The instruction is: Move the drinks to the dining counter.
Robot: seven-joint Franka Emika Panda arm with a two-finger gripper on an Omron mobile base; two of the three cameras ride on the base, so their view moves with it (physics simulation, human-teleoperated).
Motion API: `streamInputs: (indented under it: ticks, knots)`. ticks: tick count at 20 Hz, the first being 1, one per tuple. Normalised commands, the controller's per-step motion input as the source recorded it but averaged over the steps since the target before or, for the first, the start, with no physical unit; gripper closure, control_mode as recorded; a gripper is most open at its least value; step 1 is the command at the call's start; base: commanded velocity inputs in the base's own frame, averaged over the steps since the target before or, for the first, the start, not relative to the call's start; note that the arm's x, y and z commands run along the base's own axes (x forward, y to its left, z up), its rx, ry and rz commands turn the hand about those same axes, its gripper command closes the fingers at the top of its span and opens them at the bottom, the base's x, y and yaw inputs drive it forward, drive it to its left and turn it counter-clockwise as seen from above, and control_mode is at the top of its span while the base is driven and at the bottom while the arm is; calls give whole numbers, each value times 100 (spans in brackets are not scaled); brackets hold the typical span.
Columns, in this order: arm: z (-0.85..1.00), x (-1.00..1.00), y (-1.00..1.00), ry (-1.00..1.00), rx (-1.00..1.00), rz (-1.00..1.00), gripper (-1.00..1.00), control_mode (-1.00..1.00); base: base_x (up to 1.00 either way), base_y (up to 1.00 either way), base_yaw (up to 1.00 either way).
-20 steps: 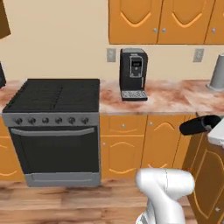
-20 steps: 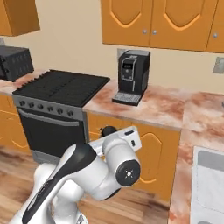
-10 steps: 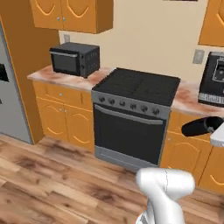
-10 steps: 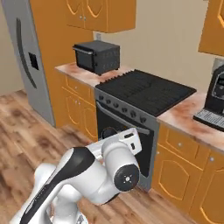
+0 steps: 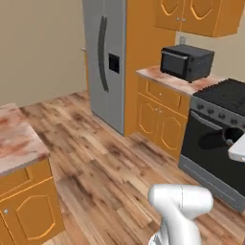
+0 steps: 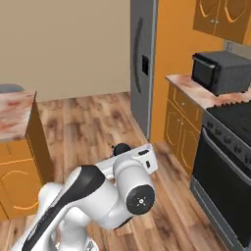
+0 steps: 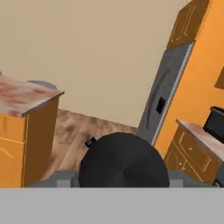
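Carrying the black flask (image 7: 124,160) toward the dining counter (image 5: 16,143) at left of frame; flask seen end-on at bottom centre of hand view, evidently clamped in the gripper (image 7: 124,175), jaws hidden. Next: close in, set down on slab. Refrigerator (image 5: 106,62) centre, microwave (image 5: 185,62) and stove (image 5: 220,131) right; open floor between, nothing obstructing.

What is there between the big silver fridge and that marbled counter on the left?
Just bare wooden floor. In the left base view the planks run open from the fridge down to the dining counter, and the right base view shows the same stretch.
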Motion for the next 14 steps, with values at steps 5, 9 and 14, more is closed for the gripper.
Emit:
streamInputs:
  ticks: [5, 9, 14]
  knots:
    - [0, 0, 0, 0, 0, 0, 100, 100, -21, 66, 73]
    - [0, 0, 0, 0, 0, 0, 100, 100, -21, 71, 68]
    - [0, 0, 0, 0, 0, 0, 100, 100, -2, 81, 55]
